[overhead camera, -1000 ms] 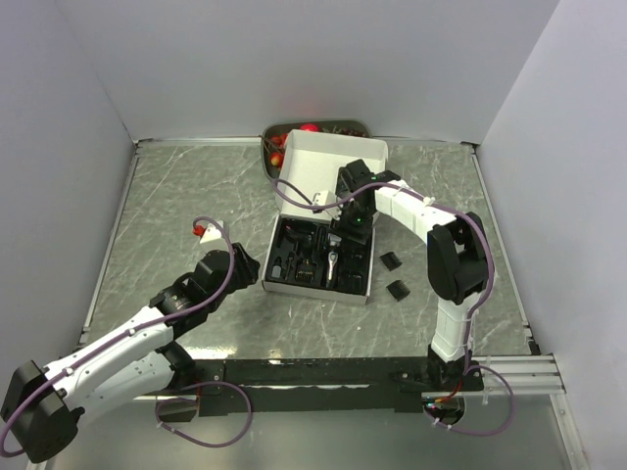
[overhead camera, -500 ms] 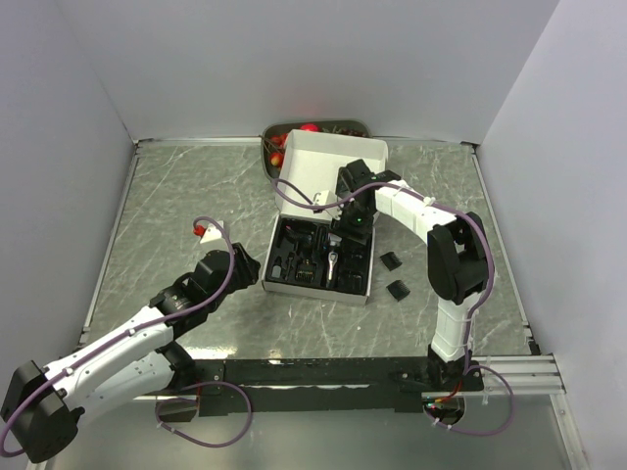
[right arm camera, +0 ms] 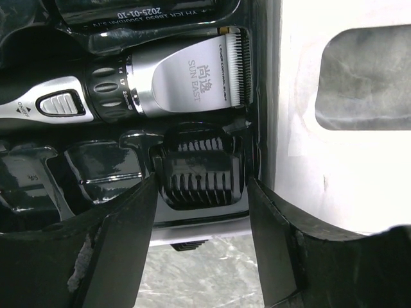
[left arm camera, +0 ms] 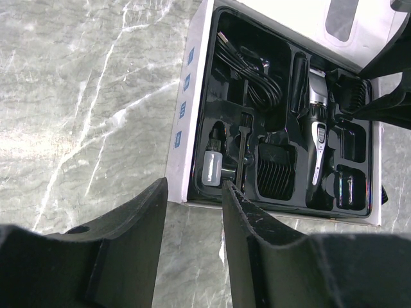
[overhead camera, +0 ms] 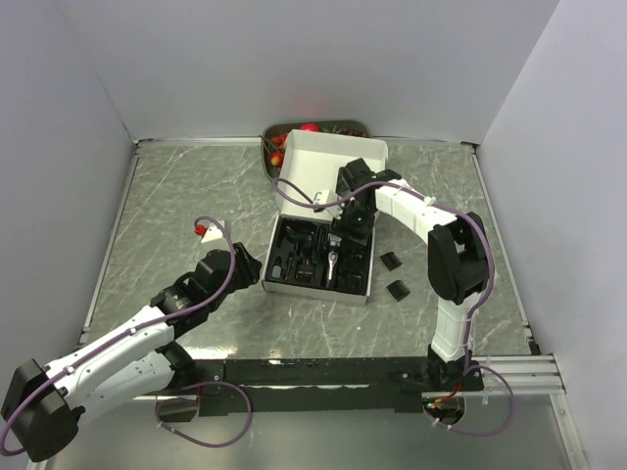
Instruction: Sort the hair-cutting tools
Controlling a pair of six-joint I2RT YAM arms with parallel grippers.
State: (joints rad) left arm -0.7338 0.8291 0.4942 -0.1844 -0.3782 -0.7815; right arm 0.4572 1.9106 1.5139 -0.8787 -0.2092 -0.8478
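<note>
The hair-cutting tools lie in the black insert of an open white box (overhead camera: 364, 290). In the right wrist view the silver-and-black clipper (right arm camera: 160, 83) rests in its slot. A black comb guard (right arm camera: 202, 170) sits in the slot beside the blade. My right gripper (right arm camera: 202, 192) is open and straddles that guard, one finger on each side. Two more black guards (overhead camera: 392, 260) (overhead camera: 400, 290) lie on the table right of the box. My left gripper (left arm camera: 192, 192) is open and empty, just off the box's (left arm camera: 183, 122) left wall.
The box lid (overhead camera: 328, 171) stands open towards the back. A grey tray of fruit (overhead camera: 312, 129) is behind it. A small red-and-white piece (overhead camera: 204, 230) lies left of the box. A coiled cable (left arm camera: 253, 70) and a larger guard (left arm camera: 276, 170) fill other slots.
The right gripper's head has shifted very slightly over the box's far right corner. The left arm and the loose guards have not moved.
</note>
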